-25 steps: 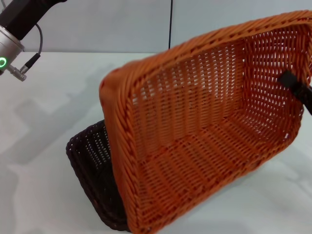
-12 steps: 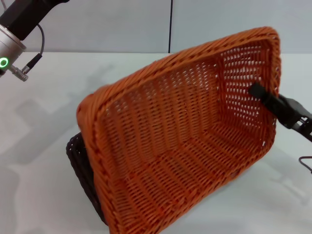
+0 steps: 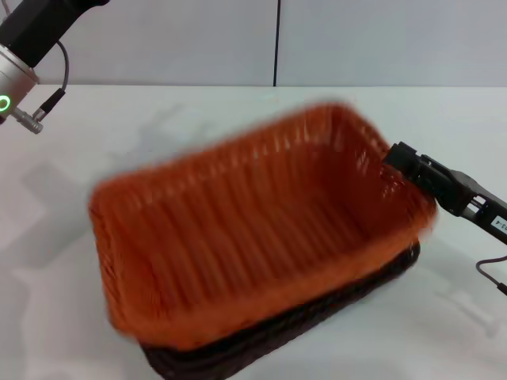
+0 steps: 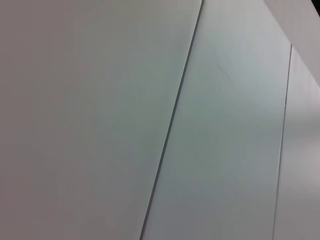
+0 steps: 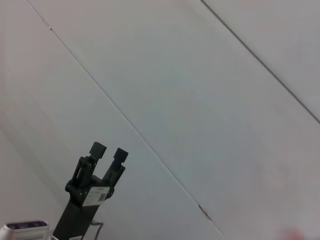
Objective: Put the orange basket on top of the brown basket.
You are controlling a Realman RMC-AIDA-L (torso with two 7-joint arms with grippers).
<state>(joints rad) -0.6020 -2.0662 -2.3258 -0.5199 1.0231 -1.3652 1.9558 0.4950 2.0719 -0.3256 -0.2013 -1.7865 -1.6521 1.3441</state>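
Observation:
The orange basket is blurred with motion and lies nearly level, open side up, on the brown basket. Only the brown basket's dark front and right rim show beneath it. My right gripper is at the orange basket's right end rim, open, with the basket moving free of it. My left arm is raised at the far left, away from both baskets. Its gripper shows far off in the right wrist view, open and empty.
The baskets sit on a white table with a pale wall behind it. A thin cable hangs from the right arm near the table's right side. The left wrist view shows only wall panels.
The orange basket has swung down from steeply tilted to nearly level and dropped onto the brown basket. The right gripper has lowered and let go of the basket's end wall. The left arm has not moved.

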